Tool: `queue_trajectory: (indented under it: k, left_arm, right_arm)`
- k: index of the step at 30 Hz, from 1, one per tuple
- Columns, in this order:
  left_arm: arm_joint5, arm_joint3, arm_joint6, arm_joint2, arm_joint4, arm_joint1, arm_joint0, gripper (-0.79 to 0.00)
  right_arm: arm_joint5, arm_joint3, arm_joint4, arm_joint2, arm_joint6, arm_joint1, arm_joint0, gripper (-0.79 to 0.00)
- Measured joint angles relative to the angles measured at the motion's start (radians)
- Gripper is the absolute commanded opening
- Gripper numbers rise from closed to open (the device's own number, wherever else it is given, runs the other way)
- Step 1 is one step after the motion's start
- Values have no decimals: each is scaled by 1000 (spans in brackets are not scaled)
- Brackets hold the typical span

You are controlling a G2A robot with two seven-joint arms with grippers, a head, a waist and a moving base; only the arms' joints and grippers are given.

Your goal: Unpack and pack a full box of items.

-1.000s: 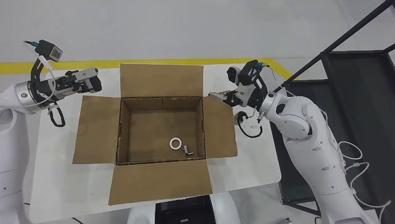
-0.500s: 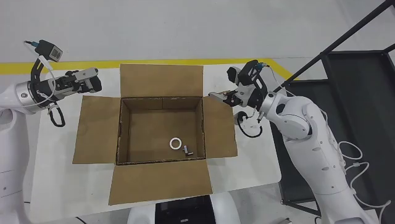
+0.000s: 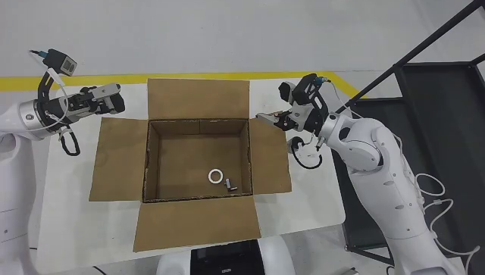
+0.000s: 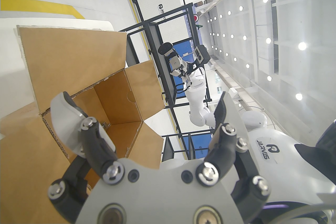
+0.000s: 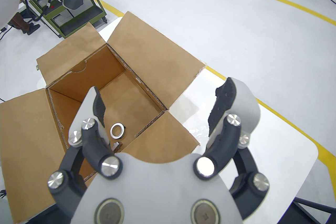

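A white worktop [image 3: 76, 222] stands on pale floor crossed by a yellow line. From above, the open cardboard box [image 3: 197, 97] sits between the left tool [image 3: 120, 99] and the right tool [image 3: 264, 116], which hangs over a side flap's corner. From the left wrist, that tool is spread wide and released, with the box just ahead. From the right wrist, its fingers are parted and empty. A metal ring [image 5: 118, 129] and a small grey part [image 5: 117, 145] lie on the box floor below.

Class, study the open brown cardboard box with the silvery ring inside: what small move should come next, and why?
Probably shift the right gripper inward from near the right flap of the brown cardboard box, until it is over the silvery metal ring on the box floor. Its jaws are open and empty, and it sits nearer the ring than the left gripper does.
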Motion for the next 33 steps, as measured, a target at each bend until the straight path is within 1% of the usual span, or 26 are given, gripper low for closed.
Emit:
queue_trajectory:
  k: [28,33]
  left_arm:
    - [0,0,0,0,0,0,0,0]
    - [0,0,0,0,0,0,0,0]
  right_arm:
    - [0,0,0,0,0,0,0,0]
    - [-6,-1,-28,-47,12,-2,19,0]
